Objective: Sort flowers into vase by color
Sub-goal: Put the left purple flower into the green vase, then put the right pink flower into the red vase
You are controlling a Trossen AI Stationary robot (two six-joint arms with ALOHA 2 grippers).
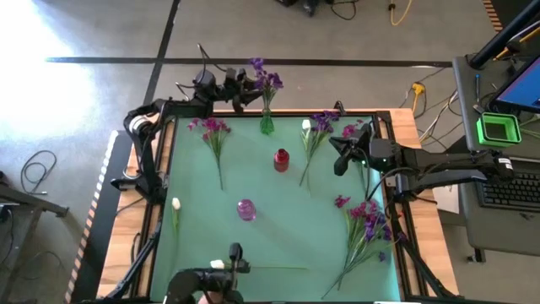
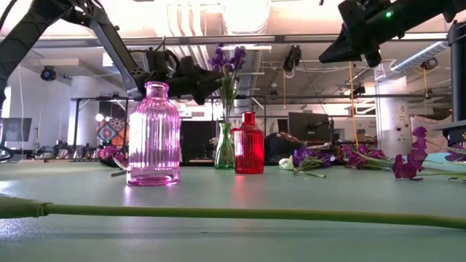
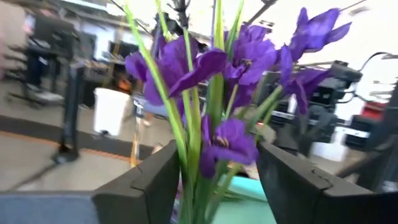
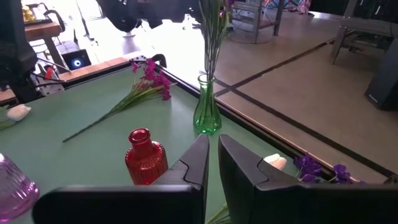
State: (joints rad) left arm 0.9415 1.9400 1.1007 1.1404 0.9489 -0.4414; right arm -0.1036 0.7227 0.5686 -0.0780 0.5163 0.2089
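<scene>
Early days: one violet-purple flower stands in the slim green glass vase with the left gripper parted around its stem, right gripper hangs closed beyond the ribbed red glass vase from it, remaining pink, purple and white flowers lie scattered around on the green mat.

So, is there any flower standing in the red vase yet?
No: in the right wrist view the red vase has a bare open neck, while the only stems standing upright are the purple flowers in the green vase.
</scene>
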